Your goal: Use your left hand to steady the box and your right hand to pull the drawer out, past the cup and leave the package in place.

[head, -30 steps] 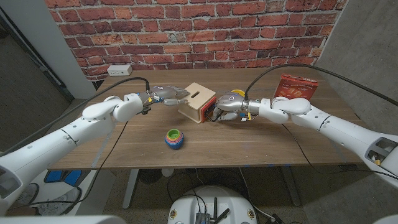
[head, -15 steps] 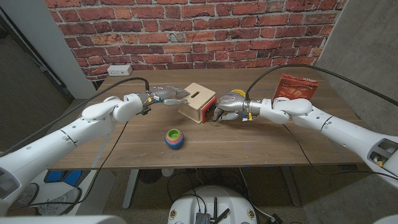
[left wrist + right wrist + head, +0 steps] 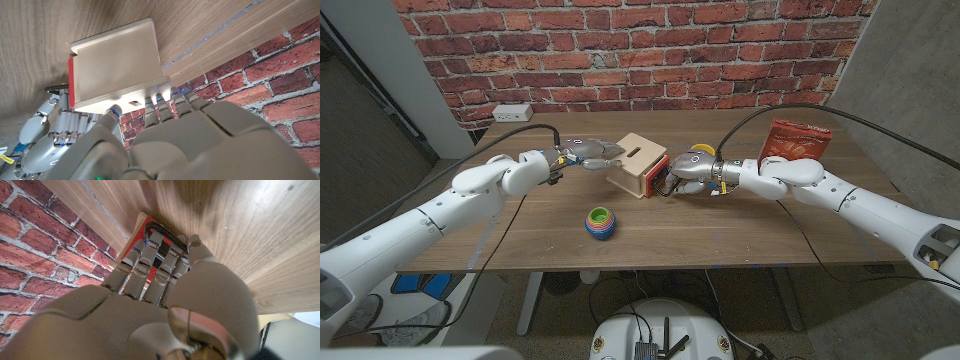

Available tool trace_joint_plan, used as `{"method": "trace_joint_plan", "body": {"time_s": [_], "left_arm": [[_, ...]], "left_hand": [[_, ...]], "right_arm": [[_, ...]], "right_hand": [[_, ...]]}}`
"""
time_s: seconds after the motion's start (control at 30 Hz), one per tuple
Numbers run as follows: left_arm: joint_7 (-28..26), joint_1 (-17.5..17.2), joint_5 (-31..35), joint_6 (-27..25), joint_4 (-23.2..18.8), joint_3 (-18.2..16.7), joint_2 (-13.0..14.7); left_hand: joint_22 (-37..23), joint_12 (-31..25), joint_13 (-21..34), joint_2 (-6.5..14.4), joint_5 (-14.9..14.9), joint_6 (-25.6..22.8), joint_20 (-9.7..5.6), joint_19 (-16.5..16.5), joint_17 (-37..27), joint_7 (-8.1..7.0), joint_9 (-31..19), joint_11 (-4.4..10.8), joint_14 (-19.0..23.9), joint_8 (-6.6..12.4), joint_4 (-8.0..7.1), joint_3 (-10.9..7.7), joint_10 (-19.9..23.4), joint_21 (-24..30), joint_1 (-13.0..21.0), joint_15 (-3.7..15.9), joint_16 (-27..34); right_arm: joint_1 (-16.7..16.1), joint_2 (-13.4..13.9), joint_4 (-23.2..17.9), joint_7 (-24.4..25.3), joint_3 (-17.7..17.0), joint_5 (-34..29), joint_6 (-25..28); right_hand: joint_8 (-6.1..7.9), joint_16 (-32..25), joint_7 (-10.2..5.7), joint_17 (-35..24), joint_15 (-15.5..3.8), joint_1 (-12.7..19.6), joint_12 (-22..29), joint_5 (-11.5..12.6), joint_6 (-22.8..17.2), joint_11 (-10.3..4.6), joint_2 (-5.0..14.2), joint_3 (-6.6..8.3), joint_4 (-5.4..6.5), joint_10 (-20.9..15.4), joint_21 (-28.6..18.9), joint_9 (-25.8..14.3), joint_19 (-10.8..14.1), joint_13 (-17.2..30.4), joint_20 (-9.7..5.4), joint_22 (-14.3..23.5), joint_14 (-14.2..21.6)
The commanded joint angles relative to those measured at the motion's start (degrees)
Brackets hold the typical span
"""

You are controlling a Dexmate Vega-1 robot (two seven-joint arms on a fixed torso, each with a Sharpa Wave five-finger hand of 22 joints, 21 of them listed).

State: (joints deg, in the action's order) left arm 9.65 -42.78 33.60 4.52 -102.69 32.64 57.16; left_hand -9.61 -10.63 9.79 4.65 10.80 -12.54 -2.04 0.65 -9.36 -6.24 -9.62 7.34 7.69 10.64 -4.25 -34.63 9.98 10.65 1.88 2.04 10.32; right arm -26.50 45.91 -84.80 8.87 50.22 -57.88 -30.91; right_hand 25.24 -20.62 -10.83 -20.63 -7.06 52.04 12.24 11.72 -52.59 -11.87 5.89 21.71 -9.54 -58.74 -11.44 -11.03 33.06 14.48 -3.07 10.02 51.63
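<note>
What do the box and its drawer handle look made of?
The box looks like pale unfinished plywood: matte, with faint grain and layered edges. The drawer handle looks like dark metal, thin, bent and slightly glossy, though coated plastic is possible.

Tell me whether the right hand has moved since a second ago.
Yes. The right hand has drawn slightly rightward, away from the box and toward the red package, which stays put.

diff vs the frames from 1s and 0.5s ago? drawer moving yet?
Right hand has drawn back slightly toward the robot's right, fingers hooked on the drawer handle. The red drawer front shows little, if any, visible travel out of the box. Unchanged: left hand on the box's far side, stacked cup, red package.
</note>
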Motion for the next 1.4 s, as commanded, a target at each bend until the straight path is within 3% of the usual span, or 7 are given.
{"method": "trace_joint_plan", "body": {"time_s": [0.03, 0.67, 1.4], "left_arm": [[0.19, 0.46, -0.06, 0.18, 0.51, 0.38, -0.25], [0.85, 1.31, -0.06, 0.26, 1.06, 0.87, -0.72], [0.3, -0.02, 0.28, -1.21, -0.57, 0.42, -0.04]], "left_hand": [[-0.06, -0.17, 0.06, 2.68, 0.03, -1.43, -9.76, 0.4, -0.04, 0.6, -0.25, -0.01, 0.58, 0.19, 0.35, -0.21, 0.74, 0.33, 0.39, 7.32, -0.15], [-0.06, -0.19, 0.08, 2.8, -0.02, -1.9, -9.72, 0.69, -0.06, 0.68, -0.27, -0.22, 0.96, 0.24, 0.66, -0.59, 1.14, 0.32, 0.39, 7.24, -0.15], [-0.05, -0.37, 0.07, 2.71, -0.12, -3.24, -9.58, 1.37, -0.06, 0.26, -0.3, -0.18, 2.58, 0.46, 1.07, -1.07, 2.38, 0.37, 0.24, 7.35, 0.11]], "right_arm": [[-0.59, 0.51, -0.55, -0.87, -0.72, 0.67, 0.12], [-1.89, 1.89, -1.95, -1.21, -1.98, 0.64, 0.71], [-3.49, 3.24, -3.74, -2.25, -3.45, 0.93, 1.44]], "right_hand": [[0.39, 0.4, -0.64, -0.35, -6.49, 0.28, -0.05, 0.22, -0.82, -0.09, 0.29, -0.21, 0.19, -0.48, -0.2, -0.5, 0.26, 0.15, -8.28, 0.08, 0.68], [0.36, 0.97, -0.67, -0.86, -6.53, 0.42, -0.17, 0.39, -1.05, -0.09, 0.4, -0.11, 0.16, -0.52, -0.22, -0.49, 0.35, 0.2, -8.3, 0.08, 0.76], [-0.13, 1.72, -0.47, -1.5, -6.53, 0.21, -0.25, 0.43, -1.19, -0.07, 0.55, -0.13, 0.23, -0.55, -0.2, -0.1, 0.35, 0.24, -8.34, 0.09, 0.91]]}}
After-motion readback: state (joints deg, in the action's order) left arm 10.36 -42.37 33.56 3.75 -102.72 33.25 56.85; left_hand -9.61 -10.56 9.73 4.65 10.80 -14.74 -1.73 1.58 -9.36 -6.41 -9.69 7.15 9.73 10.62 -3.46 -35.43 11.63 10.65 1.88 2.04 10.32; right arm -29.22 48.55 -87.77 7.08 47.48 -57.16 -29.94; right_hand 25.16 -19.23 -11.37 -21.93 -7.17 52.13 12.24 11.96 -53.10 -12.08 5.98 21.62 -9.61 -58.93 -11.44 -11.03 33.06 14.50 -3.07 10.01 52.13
